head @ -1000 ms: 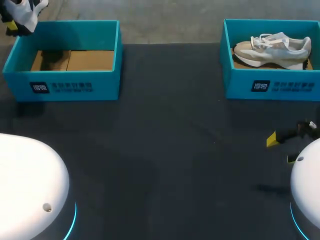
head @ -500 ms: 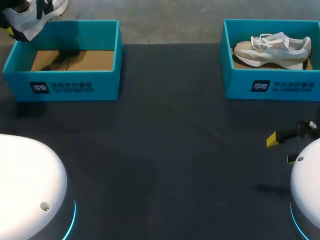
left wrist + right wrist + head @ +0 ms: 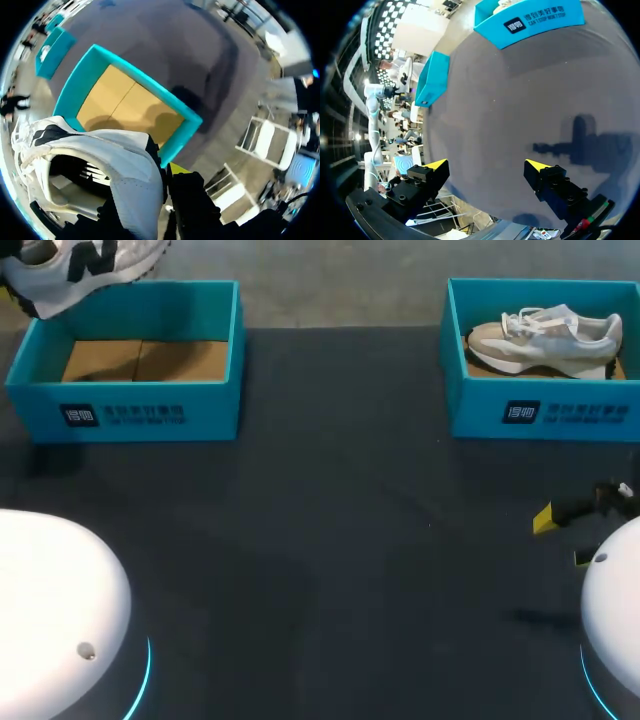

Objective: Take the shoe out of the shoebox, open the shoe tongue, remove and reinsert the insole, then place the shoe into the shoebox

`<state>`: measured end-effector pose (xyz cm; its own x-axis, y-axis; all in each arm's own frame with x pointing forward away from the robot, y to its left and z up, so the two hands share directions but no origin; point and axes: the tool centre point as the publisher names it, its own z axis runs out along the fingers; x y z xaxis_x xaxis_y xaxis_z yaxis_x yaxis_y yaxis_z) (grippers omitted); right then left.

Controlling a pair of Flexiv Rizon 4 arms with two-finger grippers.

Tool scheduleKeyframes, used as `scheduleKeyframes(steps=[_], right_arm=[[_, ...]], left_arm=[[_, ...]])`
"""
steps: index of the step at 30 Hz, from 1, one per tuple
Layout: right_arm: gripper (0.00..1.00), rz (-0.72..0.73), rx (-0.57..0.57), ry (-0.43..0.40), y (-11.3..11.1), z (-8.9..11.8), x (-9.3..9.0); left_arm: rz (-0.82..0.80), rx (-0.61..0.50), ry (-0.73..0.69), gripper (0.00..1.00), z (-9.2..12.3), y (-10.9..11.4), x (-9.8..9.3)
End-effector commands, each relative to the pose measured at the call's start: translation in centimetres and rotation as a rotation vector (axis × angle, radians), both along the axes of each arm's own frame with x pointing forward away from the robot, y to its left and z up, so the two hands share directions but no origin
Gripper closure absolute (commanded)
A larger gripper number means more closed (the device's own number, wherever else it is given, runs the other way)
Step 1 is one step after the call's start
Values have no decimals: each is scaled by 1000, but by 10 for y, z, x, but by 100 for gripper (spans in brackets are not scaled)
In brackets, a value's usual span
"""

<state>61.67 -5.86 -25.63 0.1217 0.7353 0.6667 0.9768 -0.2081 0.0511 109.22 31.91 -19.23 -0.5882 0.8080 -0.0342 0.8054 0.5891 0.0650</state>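
Observation:
A white shoe (image 3: 85, 262) with black side markings hangs in the air over the far left corner of the left teal shoebox (image 3: 130, 405). In the left wrist view my left gripper (image 3: 163, 176) is shut on the shoe's (image 3: 105, 160) heel collar. One yellow-tipped finger (image 3: 178, 169) shows outside the heel and the other is hidden inside. Below it lies the box's bare cardboard floor (image 3: 125, 107). My right gripper (image 3: 565, 538) rests low over the table at the right, open and holding nothing (image 3: 487, 165).
A second teal shoebox (image 3: 545, 410) at the back right holds a beige shoe (image 3: 545, 335) standing on its sole. Dark table surface (image 3: 340, 520) spreads between the two boxes and towards the front edge.
The left arm has carried the white shoe to the right, above the left box's back corner. Its shadow still falls on the box floor. The right arm has not moved.

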Motion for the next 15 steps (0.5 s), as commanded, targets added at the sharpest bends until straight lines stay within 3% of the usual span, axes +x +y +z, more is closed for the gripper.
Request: scheduleKeyframes(steps=[1,15], right_arm=[[0,-2,-3,1,1,0,-1],[0,-2,-3,1,1,0,-1]], left_arm=[[-243,35,-48,100,-3,5,1],[-345,115,-66,100,-13,10,15]])
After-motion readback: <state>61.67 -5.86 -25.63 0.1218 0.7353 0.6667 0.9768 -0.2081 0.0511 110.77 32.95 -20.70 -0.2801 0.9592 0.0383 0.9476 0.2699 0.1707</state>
